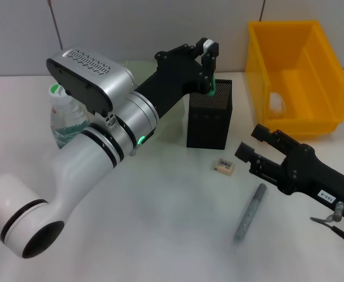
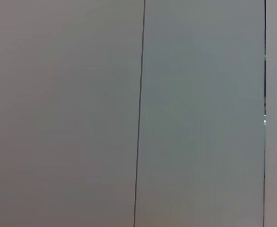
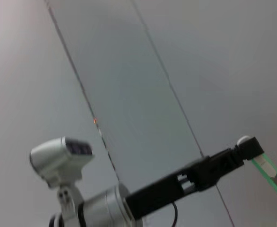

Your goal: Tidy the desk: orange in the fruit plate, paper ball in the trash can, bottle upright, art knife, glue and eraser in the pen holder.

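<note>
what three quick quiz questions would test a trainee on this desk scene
1. True or false: the eraser is already inside the pen holder.
2. Which gripper is above the pen holder with a green-and-white tool? A) left gripper B) right gripper C) neither
3. Fill in: the paper ball lies inside the yellow ____.

Key:
1. False. It lies on the table in front of the holder, beside a grey stick.
2. A. The right gripper is raised in the air to the right of the eraser.
3. trash can.
</note>
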Motion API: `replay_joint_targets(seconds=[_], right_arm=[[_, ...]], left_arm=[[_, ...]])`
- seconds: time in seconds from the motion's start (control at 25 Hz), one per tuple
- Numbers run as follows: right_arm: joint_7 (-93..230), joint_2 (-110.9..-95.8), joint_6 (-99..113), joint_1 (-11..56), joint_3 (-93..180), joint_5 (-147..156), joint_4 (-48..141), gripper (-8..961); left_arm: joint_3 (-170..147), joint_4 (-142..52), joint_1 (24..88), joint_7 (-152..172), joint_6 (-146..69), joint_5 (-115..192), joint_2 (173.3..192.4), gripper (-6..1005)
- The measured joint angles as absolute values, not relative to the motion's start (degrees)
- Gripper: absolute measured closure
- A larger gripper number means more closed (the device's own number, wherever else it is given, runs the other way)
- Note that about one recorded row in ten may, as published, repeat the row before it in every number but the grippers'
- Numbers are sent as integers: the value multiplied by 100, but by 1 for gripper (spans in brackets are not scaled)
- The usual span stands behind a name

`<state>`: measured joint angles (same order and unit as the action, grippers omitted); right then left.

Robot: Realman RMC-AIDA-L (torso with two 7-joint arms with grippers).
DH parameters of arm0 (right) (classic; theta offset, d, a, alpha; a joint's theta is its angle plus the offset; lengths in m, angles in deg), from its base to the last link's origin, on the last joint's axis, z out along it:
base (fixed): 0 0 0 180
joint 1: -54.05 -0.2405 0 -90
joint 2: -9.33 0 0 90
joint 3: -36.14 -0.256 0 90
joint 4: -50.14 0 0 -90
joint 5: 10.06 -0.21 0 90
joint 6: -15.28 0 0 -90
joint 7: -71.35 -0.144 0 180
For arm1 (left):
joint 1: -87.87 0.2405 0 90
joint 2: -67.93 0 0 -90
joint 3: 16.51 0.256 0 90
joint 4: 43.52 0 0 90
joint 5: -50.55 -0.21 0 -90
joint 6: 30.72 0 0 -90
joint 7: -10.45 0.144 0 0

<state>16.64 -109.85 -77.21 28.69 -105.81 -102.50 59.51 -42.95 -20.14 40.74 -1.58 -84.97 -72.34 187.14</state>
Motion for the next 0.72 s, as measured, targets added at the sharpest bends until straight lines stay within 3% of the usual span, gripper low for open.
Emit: replay_joint_targets(seconds=[0.48, 0.72], right_arm=[[411, -10952, -7991, 3504, -10581, -9038, 8882, 170], [-149, -10942, -8144, 3510, -10581, -8544, 9538, 170]], left_arm=[[-4409, -1979, 4094, -154, -8484, -7468, 18698, 781], [-4435, -1994, 4085, -138, -8465, -7470, 18685, 778]])
